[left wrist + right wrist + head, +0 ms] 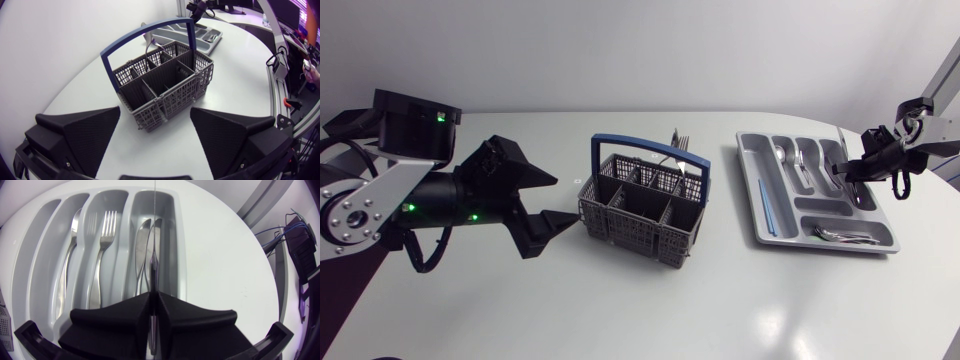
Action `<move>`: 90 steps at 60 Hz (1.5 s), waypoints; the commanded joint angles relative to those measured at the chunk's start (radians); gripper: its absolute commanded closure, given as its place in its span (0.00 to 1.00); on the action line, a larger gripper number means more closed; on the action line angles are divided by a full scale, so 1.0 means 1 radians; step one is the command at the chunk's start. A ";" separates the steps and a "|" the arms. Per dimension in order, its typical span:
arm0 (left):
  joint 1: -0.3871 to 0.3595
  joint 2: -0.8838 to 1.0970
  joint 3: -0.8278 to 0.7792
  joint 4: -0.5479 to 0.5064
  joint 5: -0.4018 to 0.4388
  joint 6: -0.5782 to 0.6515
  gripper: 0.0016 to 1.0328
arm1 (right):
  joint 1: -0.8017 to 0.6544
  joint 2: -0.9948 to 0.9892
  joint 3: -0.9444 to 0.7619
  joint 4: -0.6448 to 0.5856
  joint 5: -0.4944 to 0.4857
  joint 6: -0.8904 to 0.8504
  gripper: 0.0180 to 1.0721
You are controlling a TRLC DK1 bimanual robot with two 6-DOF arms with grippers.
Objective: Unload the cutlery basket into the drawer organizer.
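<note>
The left gripper [545, 203] is wide open and holds nothing. The basket [645, 198] stands on the table just ahead of it, and some cutlery [677, 140] stands in the basket's far compartments. The right gripper [151, 299] is closed on a knife [152, 267], seen edge-on above the organizer [182, 255]. Under the knife, two knives [142, 245] lie in one compartment. A fork lies in the compartment beside it.
</note>
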 commanded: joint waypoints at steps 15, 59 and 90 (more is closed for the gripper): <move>0.007 0.005 -0.048 0.021 -0.017 -0.001 0.05 | 0.016 0.045 0.010 0.010 0.059 0.030 0.79; -0.007 0.132 -0.040 0.115 -0.078 -0.044 0.09 | 0.264 -0.481 -0.435 0.069 -0.004 0.060 0.51; -0.053 0.278 -0.028 0.179 -0.132 -0.078 0.65 | 0.557 -0.517 -0.516 0.084 -0.205 0.114 0.86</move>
